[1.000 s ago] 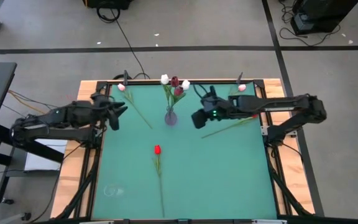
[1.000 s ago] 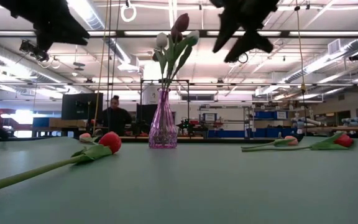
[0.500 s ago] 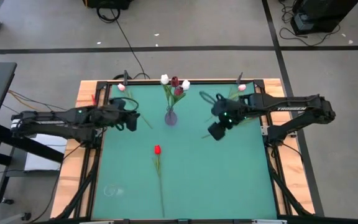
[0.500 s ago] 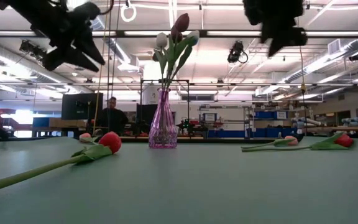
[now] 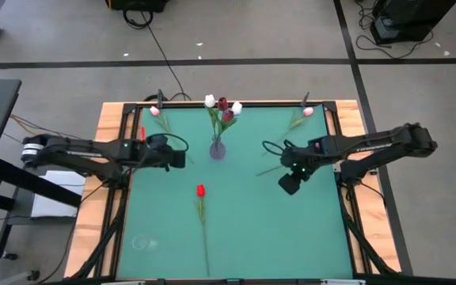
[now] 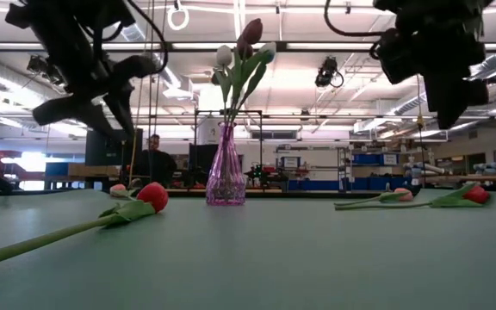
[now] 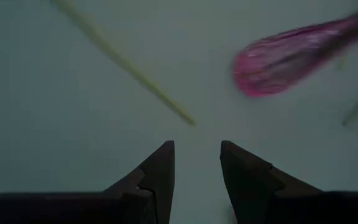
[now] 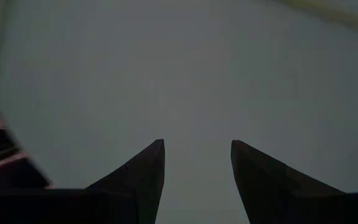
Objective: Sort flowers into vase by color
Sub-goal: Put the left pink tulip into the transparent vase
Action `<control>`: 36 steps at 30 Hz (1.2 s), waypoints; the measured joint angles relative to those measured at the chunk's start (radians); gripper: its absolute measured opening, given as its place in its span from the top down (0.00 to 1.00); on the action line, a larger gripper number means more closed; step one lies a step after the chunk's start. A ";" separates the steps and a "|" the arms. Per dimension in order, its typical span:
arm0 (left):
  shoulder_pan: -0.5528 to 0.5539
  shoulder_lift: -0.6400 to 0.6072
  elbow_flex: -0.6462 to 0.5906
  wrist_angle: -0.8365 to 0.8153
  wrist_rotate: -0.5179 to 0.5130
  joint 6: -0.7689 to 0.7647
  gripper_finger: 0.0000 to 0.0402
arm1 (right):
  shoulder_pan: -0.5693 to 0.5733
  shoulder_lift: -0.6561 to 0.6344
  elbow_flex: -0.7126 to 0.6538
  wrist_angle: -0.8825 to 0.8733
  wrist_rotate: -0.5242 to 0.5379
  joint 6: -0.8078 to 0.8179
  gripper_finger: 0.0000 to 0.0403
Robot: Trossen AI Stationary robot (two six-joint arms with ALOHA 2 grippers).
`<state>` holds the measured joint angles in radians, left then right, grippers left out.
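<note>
A clear pink vase (image 5: 217, 148) stands at the table's far middle and holds white and dark red tulips (image 5: 222, 104). A bright red tulip (image 5: 200, 190) lies flat near the centre, stem toward the near edge. A pink tulip (image 5: 155, 111) lies at the far left; its stem end (image 7: 188, 120) shows just ahead of my open left gripper (image 5: 182, 157), left of the vase (image 7: 291, 53). Another pink tulip (image 5: 308, 112) and a red one (image 5: 271, 169) lie at the far right. My open right gripper (image 5: 287, 184) hovers over bare mat (image 8: 197, 74).
The green mat (image 5: 252, 229) is bordered by a black frame and wooden edges (image 5: 105, 198). In the low view a red tulip (image 6: 476, 194) and a pink one (image 6: 400, 195) lie at the right. A person (image 6: 155, 159) stands in the room behind the table.
My left gripper has moved right toward the vase and come lower. My right gripper has drawn away from the vase, toward the table's right and near edge, and has also come down. No flower has moved.
</note>
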<state>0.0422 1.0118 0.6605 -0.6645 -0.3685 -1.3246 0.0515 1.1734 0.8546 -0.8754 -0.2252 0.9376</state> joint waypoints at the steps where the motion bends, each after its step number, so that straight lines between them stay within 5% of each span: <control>1: 0.000 0.011 0.000 -0.013 0.003 -0.036 0.67 | 0.008 -0.013 -0.029 0.054 -0.017 0.026 0.52; 7: 0.043 0.069 0.000 -0.021 0.008 -0.136 0.67 | 0.052 -0.084 -0.123 0.319 -0.004 0.091 0.52; 20: 0.429 0.213 0.000 0.027 0.113 -0.127 0.66 | 0.056 -0.155 -0.125 0.310 0.049 0.074 0.52; 36: 0.673 0.426 0.000 0.294 0.137 -0.097 0.66 | 0.056 -0.154 -0.125 0.290 0.069 0.056 0.52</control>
<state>0.7155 1.4379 0.6605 -0.3708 -0.2316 -1.4212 0.1074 1.0191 0.7300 -0.5853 -0.1562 0.9931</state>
